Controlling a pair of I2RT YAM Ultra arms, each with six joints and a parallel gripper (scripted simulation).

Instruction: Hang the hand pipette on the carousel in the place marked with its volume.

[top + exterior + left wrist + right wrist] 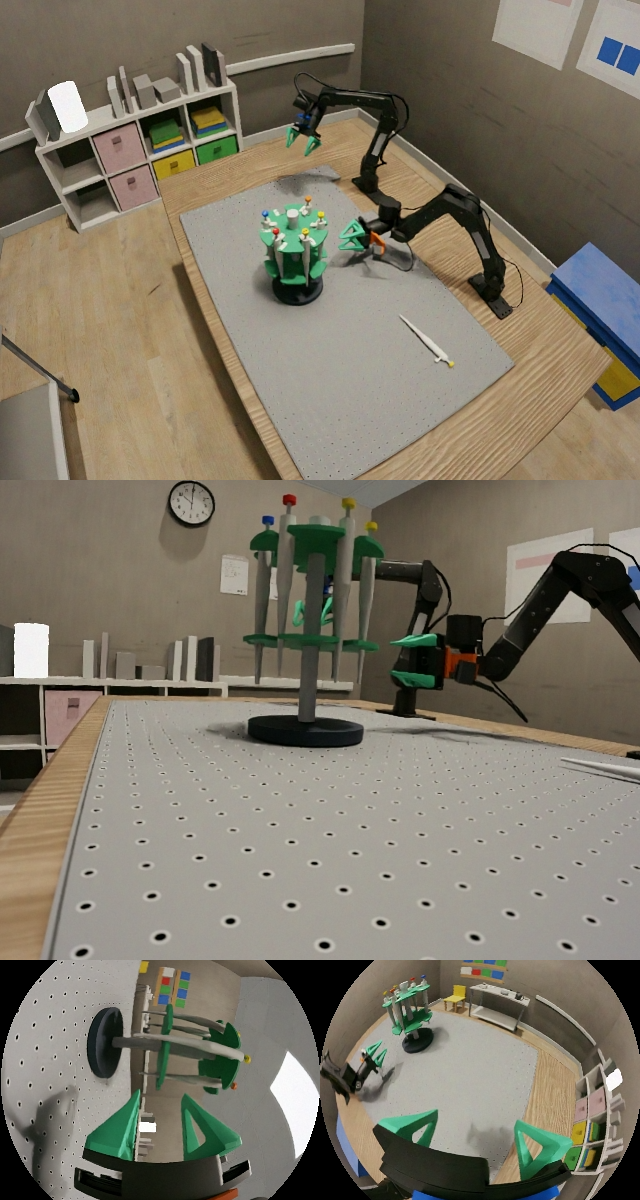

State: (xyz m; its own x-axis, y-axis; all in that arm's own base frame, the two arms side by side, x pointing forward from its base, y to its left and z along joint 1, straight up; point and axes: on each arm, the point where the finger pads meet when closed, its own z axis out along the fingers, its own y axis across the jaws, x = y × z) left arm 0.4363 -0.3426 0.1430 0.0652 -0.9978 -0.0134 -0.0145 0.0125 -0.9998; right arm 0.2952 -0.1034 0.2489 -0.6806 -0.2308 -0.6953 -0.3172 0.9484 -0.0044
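Observation:
The loose white pipette (pixel 424 339) (pixel 602 767) lies on the grey mat, its yellow button (pixel 451 364) toward the near right corner; its printed volume is unreadable. The carousel (pixel 295 238) (pixel 316 537) (pixel 162 1055) (pixel 410 1024) stands upright on its black base, with several pipettes hanging in it: blue, red, orange and two yellow buttons. Slot labels are unreadable. My left gripper (pixel 340 242) (pixel 392 658) (pixel 161 1096) is part open and empty, beside the carousel, fingers toward it. My right gripper (pixel 298 150) (pixel 477 1120) is wide open and empty, above the table's far end.
The perforated grey mat (pixel 330 372) (pixel 258 893) covers much of the wooden table (pixel 547 372). The left arm's base (pixel 491 295) stands at the table's right side, near the loose pipette. The right arm's base (pixel 373 190) stands farther back.

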